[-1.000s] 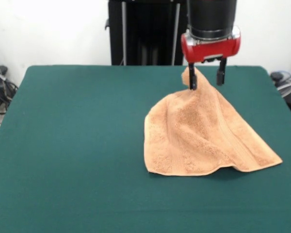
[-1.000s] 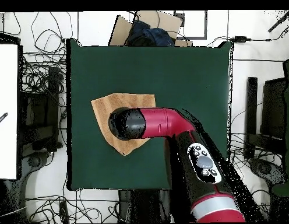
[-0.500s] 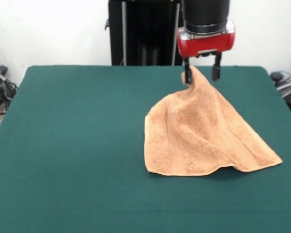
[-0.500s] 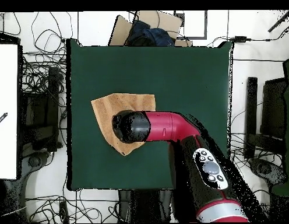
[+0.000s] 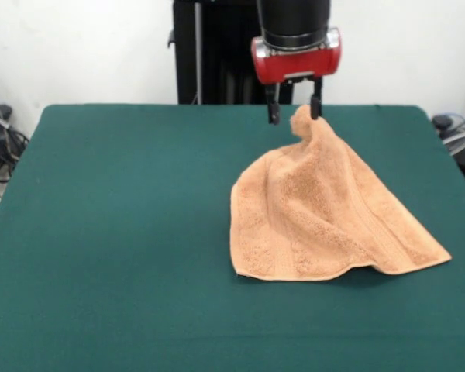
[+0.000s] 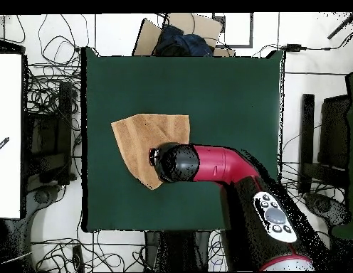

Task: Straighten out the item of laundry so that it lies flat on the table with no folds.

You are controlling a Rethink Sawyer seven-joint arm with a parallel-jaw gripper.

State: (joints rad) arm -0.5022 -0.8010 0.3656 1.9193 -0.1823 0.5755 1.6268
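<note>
The item of laundry [image 5: 322, 213] is a peach-tan terry towel lying right of centre on the green table [image 5: 116, 232]. It is rumpled, with folds running up to a raised peak at its far corner. My gripper [image 5: 294, 118] hangs open just above that peak. The towel's tip sits beside the right finger [image 5: 316, 107], and the fingers are not closed on it. In the overhead view the item of laundry [image 6: 145, 136] lies toward the left side of the table [image 6: 229, 92]. There the arm's wrist [image 6: 177, 162] covers the towel's lower right part and hides the fingers.
The towel's near corner [image 5: 443, 256] reaches close to the table's right edge. Cables [image 6: 48, 106], a white panel [image 6: 7, 135] and dark equipment [image 6: 307, 142] surround the table on the floor.
The open gripper has slid left, so the towel's peak is now by its right finger instead of its left. The towel has kept its shape.
</note>
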